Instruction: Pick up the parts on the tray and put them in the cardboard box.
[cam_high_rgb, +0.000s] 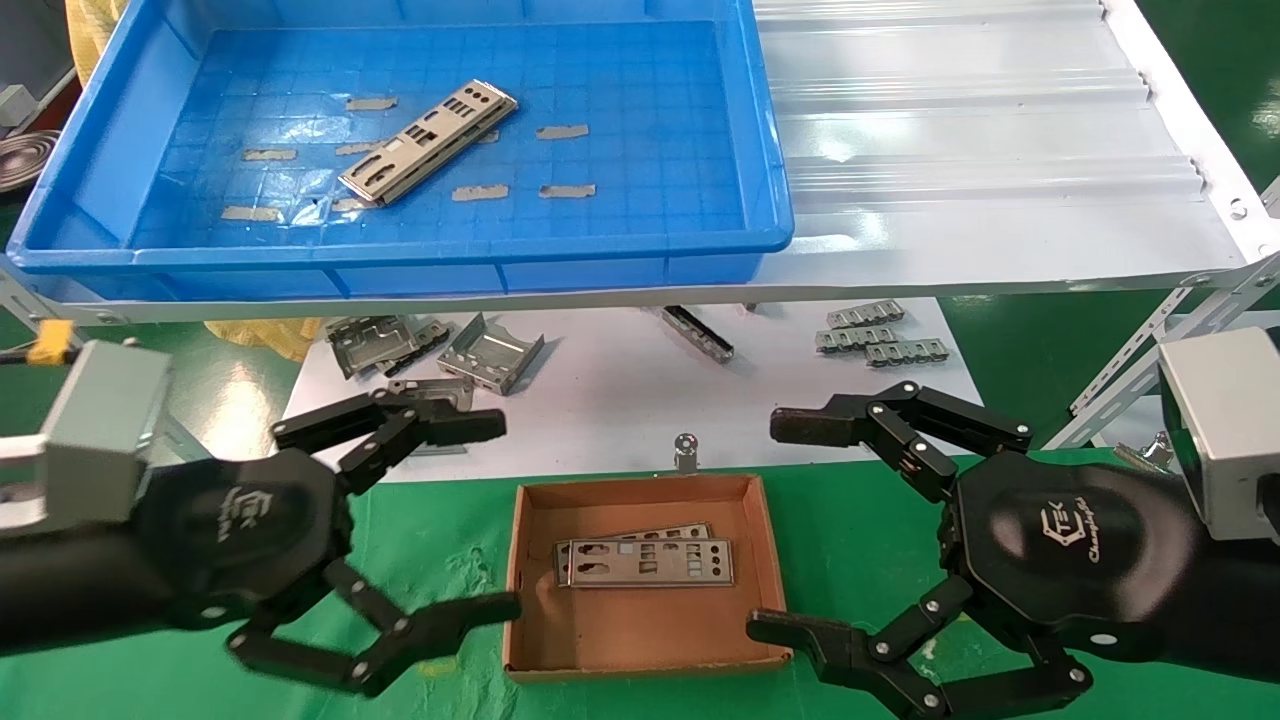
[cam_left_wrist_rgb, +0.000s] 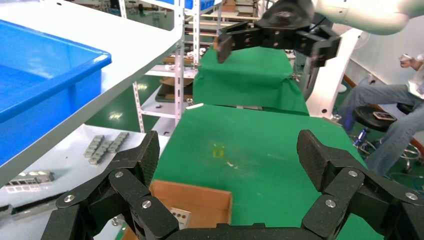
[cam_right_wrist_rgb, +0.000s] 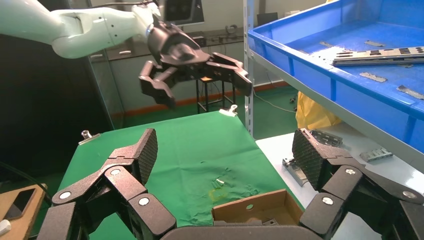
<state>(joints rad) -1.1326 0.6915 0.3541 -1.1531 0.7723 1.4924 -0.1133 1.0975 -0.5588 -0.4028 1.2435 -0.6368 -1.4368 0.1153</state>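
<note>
Green cloth covers the surface (cam_high_rgb: 860, 560) out front, with a white ribbed shelf (cam_high_rgb: 980, 150) sitting higher up behind it and a white sheet lower down between the two. On the shelf's left half sits the big blue tray (cam_high_rgb: 770, 150), and one of the parts, a long silver plate (cam_high_rgb: 430, 142), is lying diagonally on its taped-up grid floor, roughly in the middle. The right wrist view catches that same plate from the side, flat in the tray.

Down on the green cloth is the small cardboard box (cam_high_rgb: 520, 570), and it's got two more plates (cam_high_rgb: 645, 560) in it, stacked flat and slightly offset, toward the back half of the box.

Both arms are just hanging low on either side of the box. The left end effector (cam_high_rgb: 495, 520) is right beside the box's left wall, spread wide with nothing in it. The right end effector (cam_high_rgb: 785, 525) is at the box's right edge, also wide open and empty.

On the white sheet under the shelf there are some bent grey brackets (cam_high_rgb: 490, 352) on the left and a few small toothed strips (cam_high_rgb: 880, 335) off to the right, well apart from the box
</note>
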